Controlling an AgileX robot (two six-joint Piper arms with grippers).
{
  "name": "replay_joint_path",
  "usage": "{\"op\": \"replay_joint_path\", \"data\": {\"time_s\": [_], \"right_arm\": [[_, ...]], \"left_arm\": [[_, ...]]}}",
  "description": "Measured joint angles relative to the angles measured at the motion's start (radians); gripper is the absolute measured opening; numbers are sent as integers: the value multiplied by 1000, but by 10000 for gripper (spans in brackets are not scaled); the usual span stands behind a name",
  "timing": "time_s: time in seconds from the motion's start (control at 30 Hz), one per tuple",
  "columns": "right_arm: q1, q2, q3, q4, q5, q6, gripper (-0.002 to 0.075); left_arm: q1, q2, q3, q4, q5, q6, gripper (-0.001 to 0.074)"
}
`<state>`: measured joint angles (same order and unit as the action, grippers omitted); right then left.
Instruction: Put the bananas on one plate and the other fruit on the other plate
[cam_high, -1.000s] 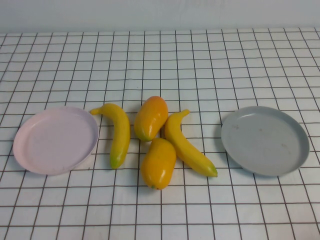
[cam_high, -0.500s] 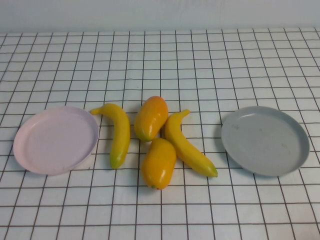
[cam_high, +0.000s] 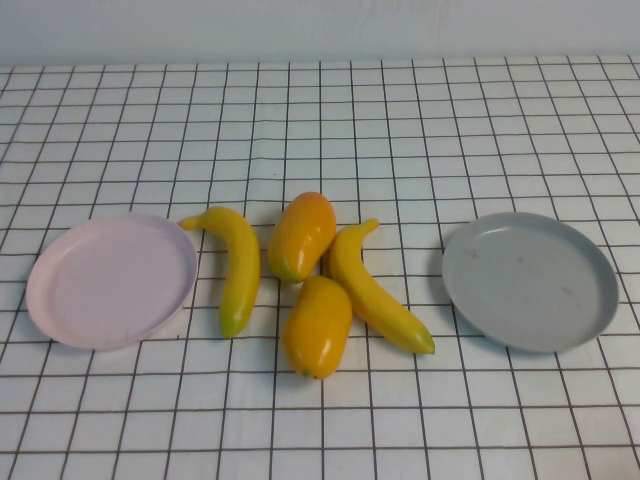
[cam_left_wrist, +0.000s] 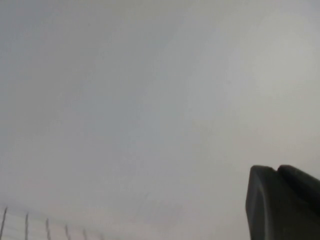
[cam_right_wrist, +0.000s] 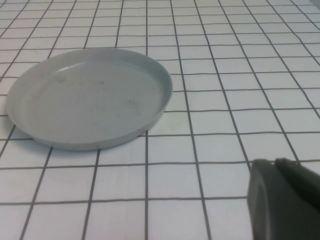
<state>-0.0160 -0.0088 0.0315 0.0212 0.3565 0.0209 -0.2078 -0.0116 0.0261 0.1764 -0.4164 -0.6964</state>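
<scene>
On the table (cam_high: 480, 120), covered with a white cloth with black grid lines, the four fruits lie together in the middle, between the two plates. The pink plate (cam_high: 112, 280) is on my left side and the grey plate (cam_high: 530, 281) is on my right side; both have nothing on them. The left banana (cam_high: 237, 268) lies just beside the pink plate, with its stem pointing toward the plate's far edge and its greenish tip toward me. The right banana (cam_high: 377, 288) lies slanted, with its stem at the far end and its greenish tip pointing toward the grey plate, but it stays apart from that plate. Between the bananas there are two mangoes. The far mango (cam_high: 301, 236) is tilted and touches the stem part of the right banana. The near mango (cam_high: 317, 326) lies closer to me, just beside the middle of the right banana, and its far end is very near the far mango. In the high view my arms do not show. My left gripper (cam_left_wrist: 283, 202) is seen only as a dark corner in the left wrist view, in front of a plain grey wall, and its fingers are shut. My right gripper (cam_right_wrist: 283, 199) also shows only a dark corner, low over the cloth near the grey plate (cam_right_wrist: 87, 97), and it is shut too.
</scene>
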Motion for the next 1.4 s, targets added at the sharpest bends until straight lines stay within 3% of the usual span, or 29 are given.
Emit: {"op": "replay_joint_path", "data": {"time_s": [0.23, 0.5, 0.67, 0.83, 1.1, 1.2, 1.4], "right_arm": [[0, 0, 0, 0, 0, 0, -17], [0, 0, 0, 0, 0, 0, -16], [0, 0, 0, 0, 0, 0, -16], [0, 0, 0, 0, 0, 0, -17], [0, 0, 0, 0, 0, 0, -17], [0, 0, 0, 0, 0, 0, -16], [0, 0, 0, 0, 0, 0, -17]], "left_arm": [[0, 80, -171, 233, 503, -163, -4], [-5, 432, -474, 262, 638, 45, -4], [-59, 644, -608, 145, 777, 228, -4], [-140, 808, -643, -4, 790, 395, -4], [-235, 1106, -775, -457, 869, 967, 19], [-268, 1222, -857, -492, 916, 1022, 137], [-329, 1444, -1045, -504, 1065, 1031, 589]]}}
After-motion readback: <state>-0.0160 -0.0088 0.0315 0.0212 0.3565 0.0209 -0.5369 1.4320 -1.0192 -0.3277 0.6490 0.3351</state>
